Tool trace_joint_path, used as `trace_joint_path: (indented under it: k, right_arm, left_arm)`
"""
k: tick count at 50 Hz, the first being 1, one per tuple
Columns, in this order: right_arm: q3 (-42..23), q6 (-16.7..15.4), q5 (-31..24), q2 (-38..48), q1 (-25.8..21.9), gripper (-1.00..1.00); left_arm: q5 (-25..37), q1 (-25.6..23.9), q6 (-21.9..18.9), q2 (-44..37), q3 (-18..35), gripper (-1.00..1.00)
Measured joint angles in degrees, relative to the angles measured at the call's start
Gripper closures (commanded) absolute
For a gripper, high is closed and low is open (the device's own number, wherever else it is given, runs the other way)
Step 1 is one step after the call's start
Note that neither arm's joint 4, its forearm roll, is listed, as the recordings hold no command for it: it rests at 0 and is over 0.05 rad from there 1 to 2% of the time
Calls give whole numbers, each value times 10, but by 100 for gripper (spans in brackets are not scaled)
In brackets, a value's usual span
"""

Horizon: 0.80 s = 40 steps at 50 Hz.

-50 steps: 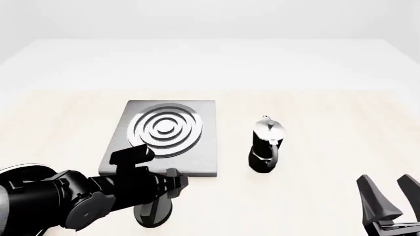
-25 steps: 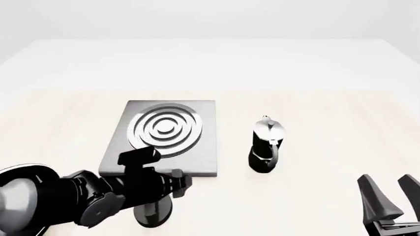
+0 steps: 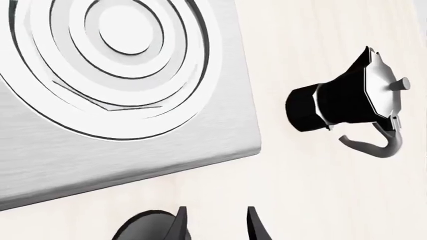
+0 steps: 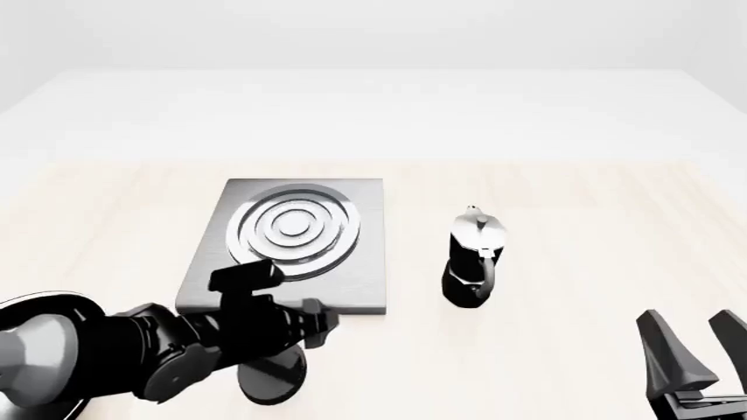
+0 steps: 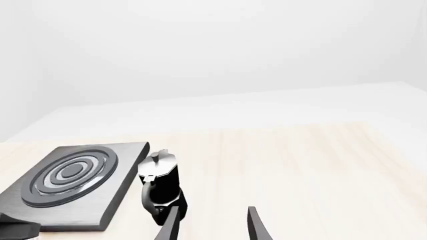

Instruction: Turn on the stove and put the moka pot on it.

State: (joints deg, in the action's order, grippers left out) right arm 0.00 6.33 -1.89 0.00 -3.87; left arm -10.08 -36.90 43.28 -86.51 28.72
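The stove (image 4: pixel 292 241) is a flat grey plate with silver burner rings left of centre; it also shows in the left wrist view (image 3: pixel 113 75) and the right wrist view (image 5: pixel 67 180). Its black oval knob (image 4: pixel 275 378) lies in front of the plate, below my left arm. My left gripper (image 4: pixel 315 317) hovers over the plate's front edge. In the left wrist view the gripper (image 3: pixel 217 227) is open and empty, and the knob (image 3: pixel 143 227) sits beside one finger, outside the gap. The moka pot (image 4: pixel 473 258) stands upright right of the stove. My right gripper (image 4: pixel 701 350) is open and empty at the front right, well short of the moka pot (image 5: pixel 160 185).
The light wooden table (image 4: pixel 583 201) extends behind and to the right of the pot. Its far part is white. My left arm's bulky black links (image 4: pixel 117 359) fill the front left corner.
My left arm has shifted slightly up and to the right, and the knob below it shows more. The right arm, the pot and the stove have not moved.
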Motion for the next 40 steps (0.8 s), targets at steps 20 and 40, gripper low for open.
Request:
trace_joint_path:
  k: [20,40]
  right_arm:
    - [0,0,0,0,-2,-100]
    - [0,-2,4,0,-6,-100]
  left_arm:
    - [-7,14,3,2,-4,-100]
    - [62,35,-43,60,-5,-100]
